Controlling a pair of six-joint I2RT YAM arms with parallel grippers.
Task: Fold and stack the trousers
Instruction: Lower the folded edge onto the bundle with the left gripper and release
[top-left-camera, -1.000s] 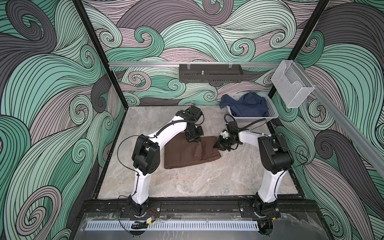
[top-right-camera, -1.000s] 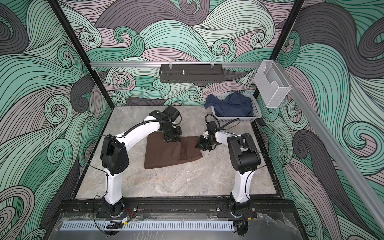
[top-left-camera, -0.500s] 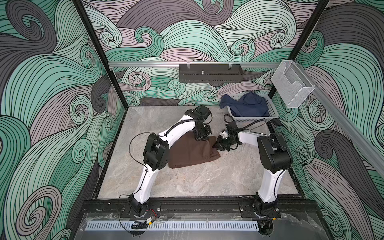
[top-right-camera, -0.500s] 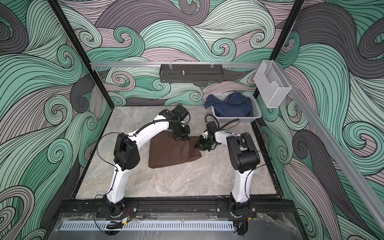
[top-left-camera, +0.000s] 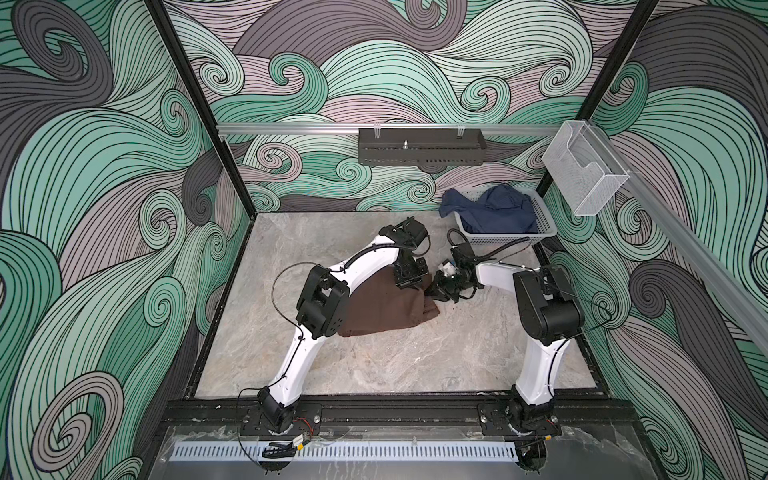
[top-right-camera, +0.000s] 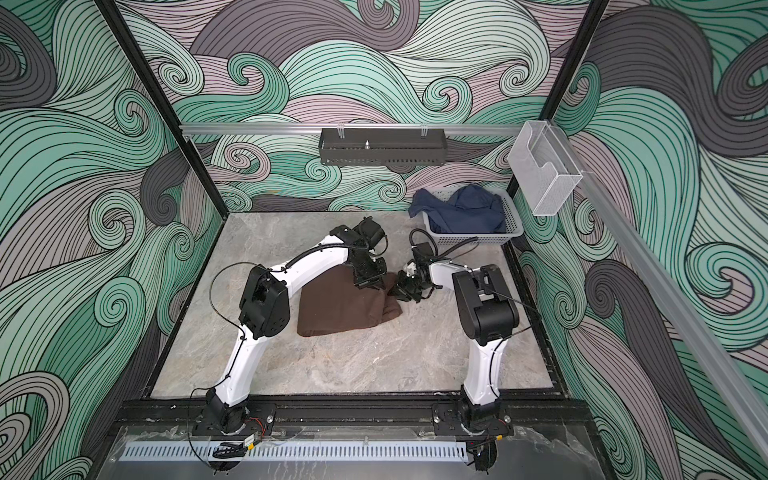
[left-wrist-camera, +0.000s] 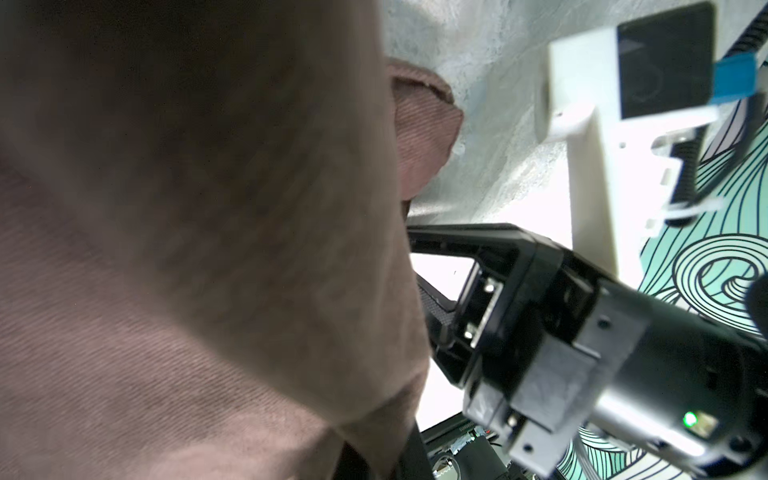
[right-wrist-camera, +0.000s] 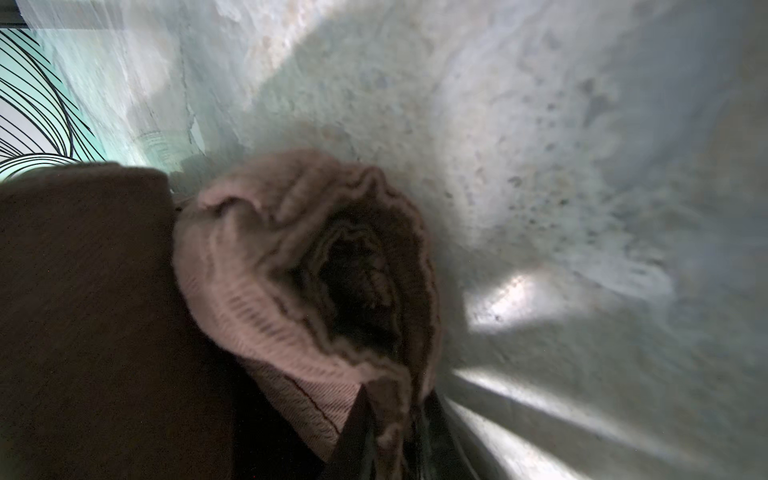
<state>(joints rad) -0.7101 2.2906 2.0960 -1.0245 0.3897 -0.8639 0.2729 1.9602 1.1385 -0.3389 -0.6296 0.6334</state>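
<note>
Left end effector (top-left-camera: 410, 284) shifted rightward, clamped on trousers (top-left-camera: 382, 311), right end effector (top-left-camera: 434, 291) pinching them, basket (top-left-camera: 500, 240) behind

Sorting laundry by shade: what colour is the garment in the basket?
The garment is navy blue, clearest in a top view.

Brown trousers (left-wrist-camera: 187, 270) fill most of the frame, so close that the cloth is blurred, and a rounded fold of them pokes out onto the grey marbled surface (left-wrist-camera: 498, 83). The black right tool (left-wrist-camera: 415, 255) reaches in to the cloth's edge and seems to pinch it, though its tips are hidden behind the cloth. A white camera mount (left-wrist-camera: 582, 124) sits on its wrist, with the wave-patterned wall (left-wrist-camera: 727, 270) behind.
</note>
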